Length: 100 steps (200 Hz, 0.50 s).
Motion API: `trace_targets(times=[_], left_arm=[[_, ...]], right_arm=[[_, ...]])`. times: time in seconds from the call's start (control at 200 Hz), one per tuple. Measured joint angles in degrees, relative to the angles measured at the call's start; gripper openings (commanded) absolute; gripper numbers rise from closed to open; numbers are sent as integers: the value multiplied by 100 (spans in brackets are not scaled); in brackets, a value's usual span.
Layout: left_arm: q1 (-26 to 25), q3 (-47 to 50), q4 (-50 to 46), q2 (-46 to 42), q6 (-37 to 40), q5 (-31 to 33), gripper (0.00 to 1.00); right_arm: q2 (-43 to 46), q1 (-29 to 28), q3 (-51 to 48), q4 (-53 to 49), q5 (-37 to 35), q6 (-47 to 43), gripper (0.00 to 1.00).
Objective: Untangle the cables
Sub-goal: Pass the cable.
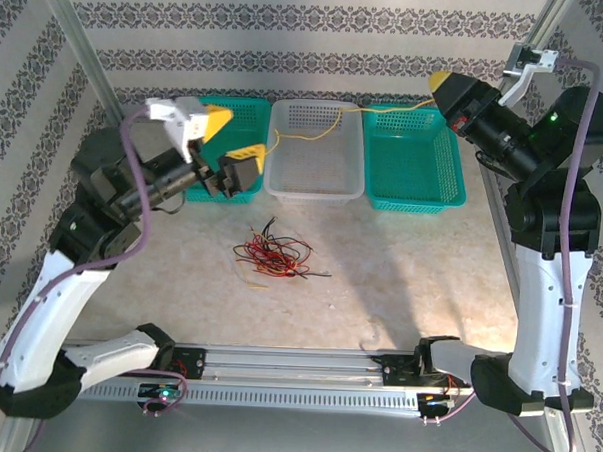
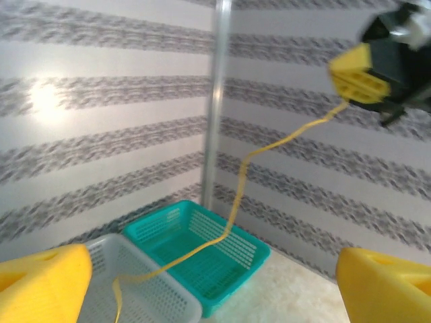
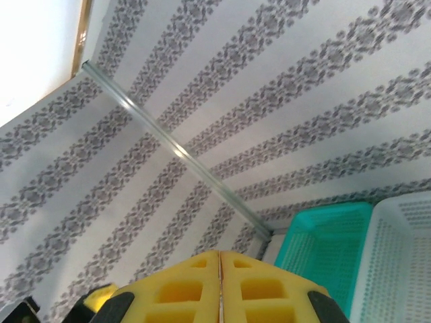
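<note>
A tangle of red and black cables (image 1: 273, 255) lies on the table in front of the baskets. One yellow cable (image 1: 392, 111) runs slack from my right gripper (image 1: 443, 89) across the white basket (image 1: 313, 191) toward my left gripper. The right gripper is raised over the right teal basket (image 1: 415, 201) and is shut on the cable's end. In the left wrist view the yellow cable (image 2: 242, 182) hangs from that gripper (image 2: 355, 75). The right wrist view has the fingertips (image 3: 202, 282) pressed together. My left gripper (image 1: 232, 135) is open and empty, above the left teal basket (image 1: 249, 108).
Three baskets stand in a row at the back: teal, white, teal. A metal frame post (image 2: 219, 101) rises in the corner behind the teal basket (image 2: 202, 262). Patterned walls close in the back and sides. Bare tabletop (image 1: 399, 280) surrounds the tangle.
</note>
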<state>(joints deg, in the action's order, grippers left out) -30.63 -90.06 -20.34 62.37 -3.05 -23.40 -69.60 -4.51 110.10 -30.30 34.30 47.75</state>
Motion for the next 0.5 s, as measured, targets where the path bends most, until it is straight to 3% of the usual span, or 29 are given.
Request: trace_targets(times=[0.115, 0.2, 0.4, 0.5], left_arm=[[-262, -522, -503, 708, 726, -345, 93], [-361, -573, -831, 1174, 1110, -481, 86], [-457, -245, -1034, 1537, 1617, -466, 49], [-457, -205, -977, 1488, 1764, -363, 41]], right_arm=[[52, -28, -210, 107, 195, 79, 0], [101, -28, -400, 219, 306, 186, 0], [109, -63, -529, 382, 487, 337, 0], [109, -79, -529, 455, 531, 356, 0]])
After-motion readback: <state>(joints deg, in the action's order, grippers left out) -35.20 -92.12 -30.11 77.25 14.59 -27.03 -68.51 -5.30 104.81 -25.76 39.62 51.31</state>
